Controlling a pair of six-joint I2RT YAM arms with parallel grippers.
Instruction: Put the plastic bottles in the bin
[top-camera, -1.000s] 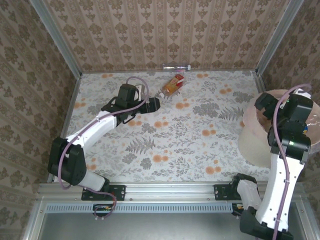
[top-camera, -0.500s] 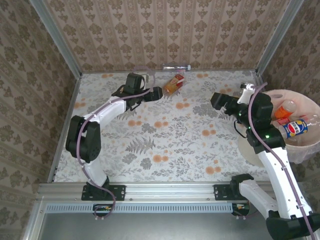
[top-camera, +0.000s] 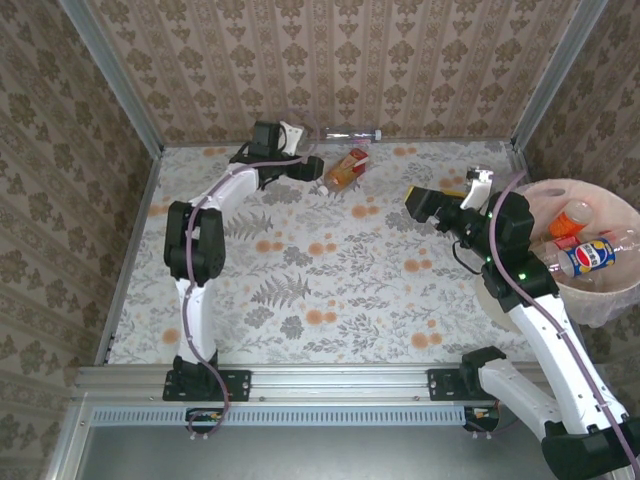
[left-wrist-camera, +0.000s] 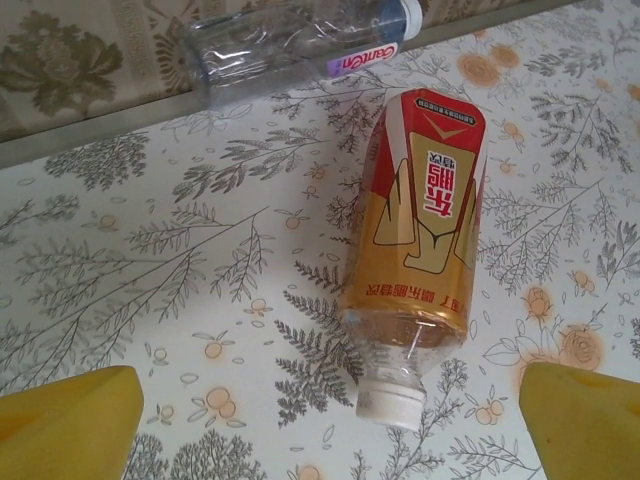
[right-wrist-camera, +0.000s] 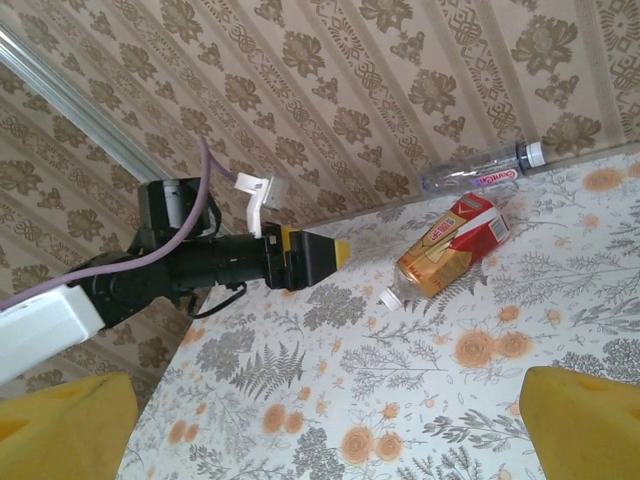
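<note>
A plastic bottle with a red and orange label (top-camera: 346, 170) (left-wrist-camera: 420, 250) (right-wrist-camera: 452, 243) lies on its side near the back wall, white cap towards my left gripper. A clear bottle (top-camera: 352, 135) (left-wrist-camera: 300, 45) (right-wrist-camera: 480, 176) lies along the foot of the back wall. My left gripper (top-camera: 318, 172) (left-wrist-camera: 325, 435) (right-wrist-camera: 345, 250) is open just short of the orange bottle's cap, one yellow finger (left-wrist-camera: 65, 425) on either side. My right gripper (top-camera: 415, 202) (right-wrist-camera: 325, 430) hangs open and empty above the table, left of the bin (top-camera: 590, 184), which holds several bottles (top-camera: 585, 255).
The flowered table is walled in at the back and both sides by patterned panels with metal corner posts (top-camera: 120, 90). The bin stands at the right edge beside my right arm. The orange bottle lies between the two grippers.
My left arm has stretched back towards the wall until its gripper reached the orange bottle's cap. My right arm has swung from over the bin leftwards above the table.
</note>
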